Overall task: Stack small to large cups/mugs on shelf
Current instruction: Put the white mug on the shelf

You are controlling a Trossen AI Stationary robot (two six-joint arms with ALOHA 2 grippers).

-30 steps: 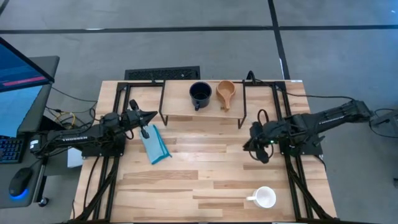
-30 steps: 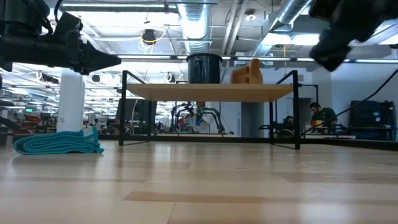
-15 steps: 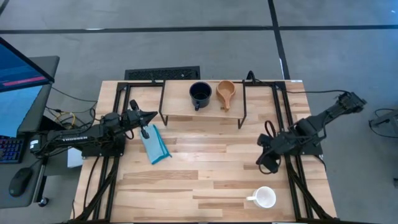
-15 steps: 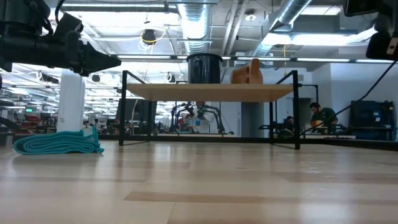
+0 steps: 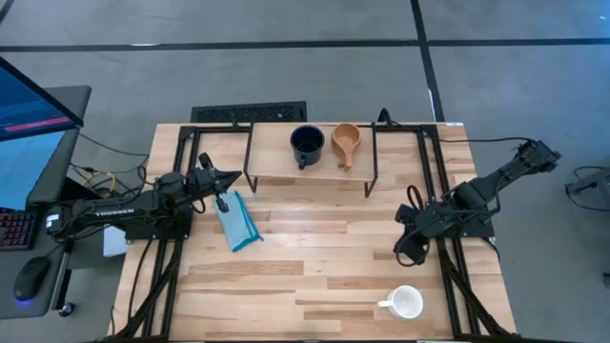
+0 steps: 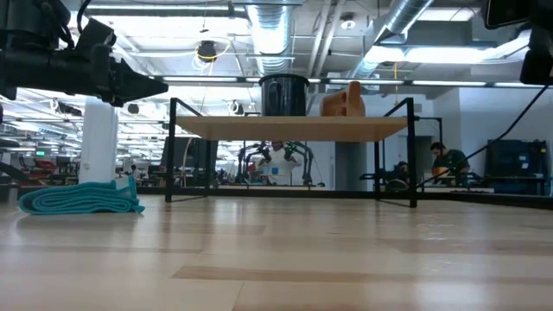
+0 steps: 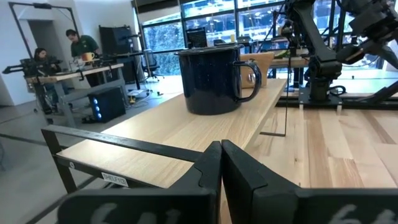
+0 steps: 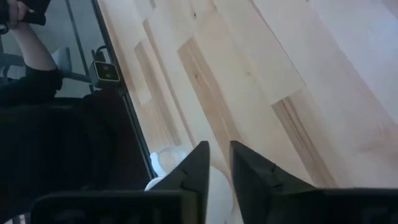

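Observation:
On the shelf (image 5: 310,164) at the table's far side stand a dark mug (image 5: 306,145) and a tan wooden cup (image 5: 345,141), side by side; both also show in the left wrist view, the dark mug (image 7: 211,81) in front of the tan cup (image 7: 260,65). A white mug (image 5: 405,303) stands upright on the table near the near right corner, handle toward the left. My right gripper (image 5: 410,253) hangs tilted downward above the table, just far of the white mug (image 8: 166,169), open by a narrow gap with nothing in it. My left gripper (image 5: 232,178) waits shut, level, left of the shelf.
A folded blue cloth (image 5: 238,221) lies on the table beside my left gripper. Bare wooden tabletop (image 5: 315,257) spreads between the arms. The shelf's black legs (image 6: 173,151) stand on the far half. A monitor (image 5: 38,105) stands off the table's left; people (image 6: 445,160) show in the room.
My right gripper has swung from beside the shelf's right leg toward the table's near right, closer to the white mug, rolling about its own axis as it went. It then kept still. In the low view it has left the picture's upper right.

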